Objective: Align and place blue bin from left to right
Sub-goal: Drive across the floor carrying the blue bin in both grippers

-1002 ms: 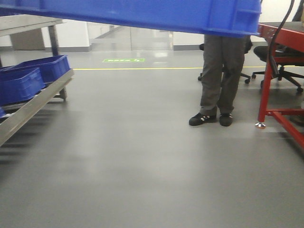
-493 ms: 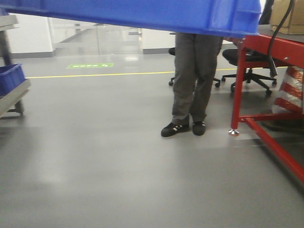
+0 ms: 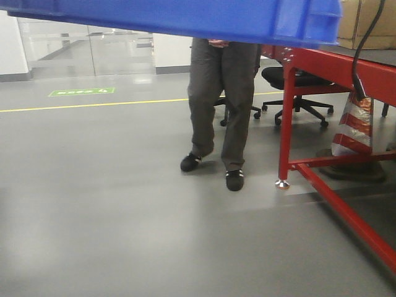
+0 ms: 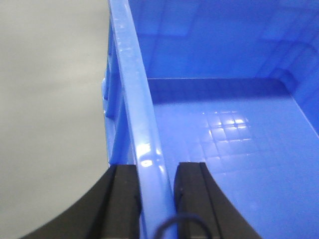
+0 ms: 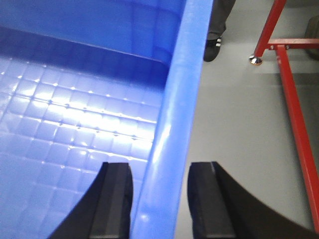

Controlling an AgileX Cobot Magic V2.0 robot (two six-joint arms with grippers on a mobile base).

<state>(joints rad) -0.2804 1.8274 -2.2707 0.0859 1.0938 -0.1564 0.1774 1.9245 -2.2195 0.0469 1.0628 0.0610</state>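
Note:
The blue bin (image 3: 185,18) hangs in the air between my two grippers, and its underside fills the top of the front view. In the left wrist view my left gripper (image 4: 155,167) is shut on the bin's left rim (image 4: 134,99), one black finger outside the wall and one inside. In the right wrist view my right gripper (image 5: 159,167) straddles the bin's right rim (image 5: 174,99). Its inner finger lies against the wall, and a narrow gap shows beside the outer finger. The bin's gridded floor (image 5: 75,99) holds nothing.
A person in grey trousers (image 3: 223,105) stands ahead, just left of a red steel table frame (image 3: 322,68). Behind it are an office chair (image 3: 297,93), a red-and-white striped cone (image 3: 356,127) and cardboard boxes (image 3: 371,25). A yellow line (image 3: 93,104) crosses the grey floor.
The front view has swung to the right: the rack with blue tubs has left the frame at the left, and the person and red table have shifted left and look nearer. The bin stays gripped.

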